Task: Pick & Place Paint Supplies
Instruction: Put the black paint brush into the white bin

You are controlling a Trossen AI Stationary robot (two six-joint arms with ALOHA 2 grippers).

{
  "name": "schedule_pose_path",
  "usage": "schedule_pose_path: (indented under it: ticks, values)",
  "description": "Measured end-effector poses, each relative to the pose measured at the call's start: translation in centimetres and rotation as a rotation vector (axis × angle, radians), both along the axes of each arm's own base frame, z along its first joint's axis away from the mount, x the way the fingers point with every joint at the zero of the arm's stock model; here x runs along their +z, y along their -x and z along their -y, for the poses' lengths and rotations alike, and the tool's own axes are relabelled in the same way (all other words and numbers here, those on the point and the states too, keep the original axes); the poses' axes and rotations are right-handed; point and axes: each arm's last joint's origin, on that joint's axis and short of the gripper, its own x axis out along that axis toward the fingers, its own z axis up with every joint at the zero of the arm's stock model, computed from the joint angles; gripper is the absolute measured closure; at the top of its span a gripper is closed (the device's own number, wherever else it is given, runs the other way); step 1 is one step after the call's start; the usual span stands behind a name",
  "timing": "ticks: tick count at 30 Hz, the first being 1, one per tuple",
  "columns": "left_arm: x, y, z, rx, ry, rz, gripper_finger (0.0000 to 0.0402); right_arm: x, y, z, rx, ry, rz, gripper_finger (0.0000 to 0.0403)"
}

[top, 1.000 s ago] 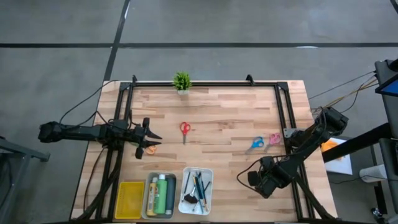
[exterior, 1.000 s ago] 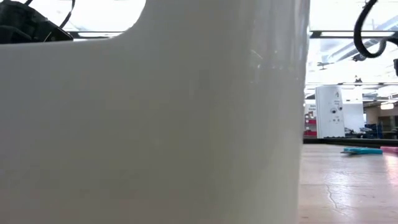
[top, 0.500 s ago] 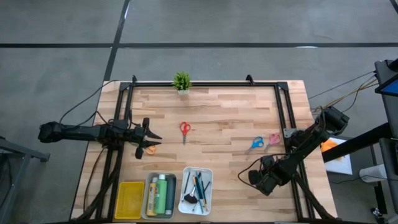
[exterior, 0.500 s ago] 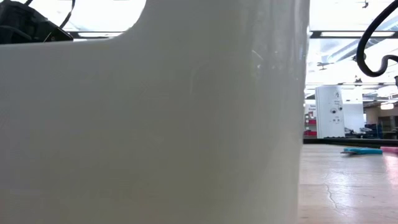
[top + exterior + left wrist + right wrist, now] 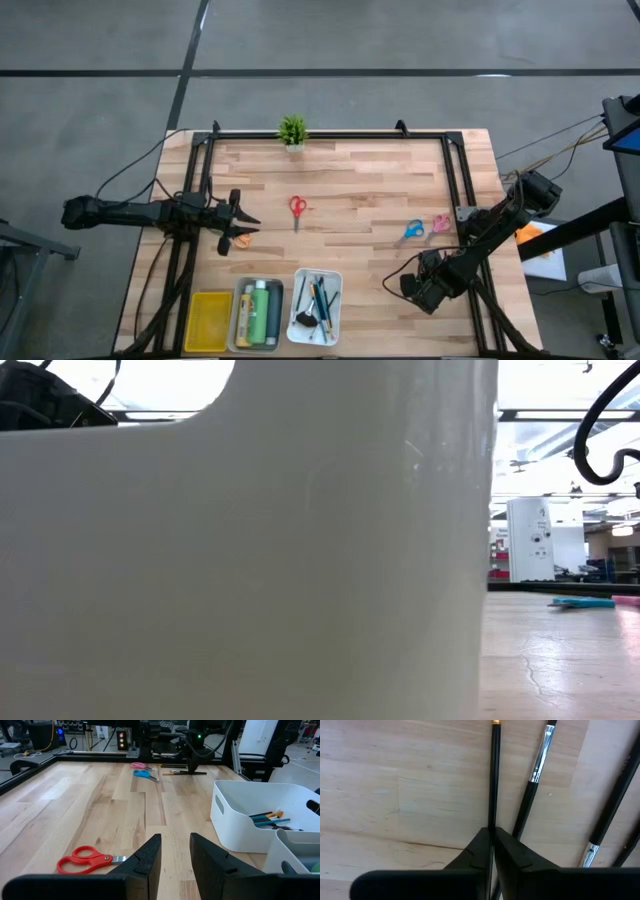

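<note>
My right gripper (image 5: 424,292) points straight down at the table's near right part, shut on a thin black brush (image 5: 494,775) with a gold band at its far end. Several more dark brushes (image 5: 536,775) lie on the wood beside it. Blue scissors (image 5: 413,231) and pink scissors (image 5: 440,223) lie flat farther back, red scissors (image 5: 297,207) at mid-table, orange scissors (image 5: 242,240) near my left gripper. My left gripper (image 5: 175,855) waits open at the left edge, holding nothing. My right gripper pinches the black brush's thin shaft (image 5: 492,822) between its two fingers, well back from the gold-banded end. The fingers (image 5: 479,847) come from above, pointing down, one on each side of the shaft. The brush appears to lie flat on the table.
At the near edge stand a yellow tray (image 5: 210,320), a grey tray (image 5: 240,318) with bottles and a white tray (image 5: 334,300) with brushes; the white tray's wall (image 5: 250,560) fills most of the low view. A potted plant (image 5: 292,130) stands at the far edge.
My right gripper has sunk a little toward the table over the brushes, without turning. Its cable loop has dropped in the low view.
</note>
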Motion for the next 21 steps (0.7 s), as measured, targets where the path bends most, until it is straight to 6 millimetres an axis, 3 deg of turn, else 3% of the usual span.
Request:
schedule_pose_path:
  ticks: [12, 21]
  values:
    - [0.0, 0.0, 0.0, 0.0, 0.0, 0.0, 0.0297, 0.5, -0.1, 0.0, 0.006, 0.008, 0.038, 0.039]
    - [0.0, 0.0, 0.0, 0.0, 0.0, 0.0, 0.0297, 3.4, -0.3, 0.9, 0.053, 0.117, 0.335, 0.039]
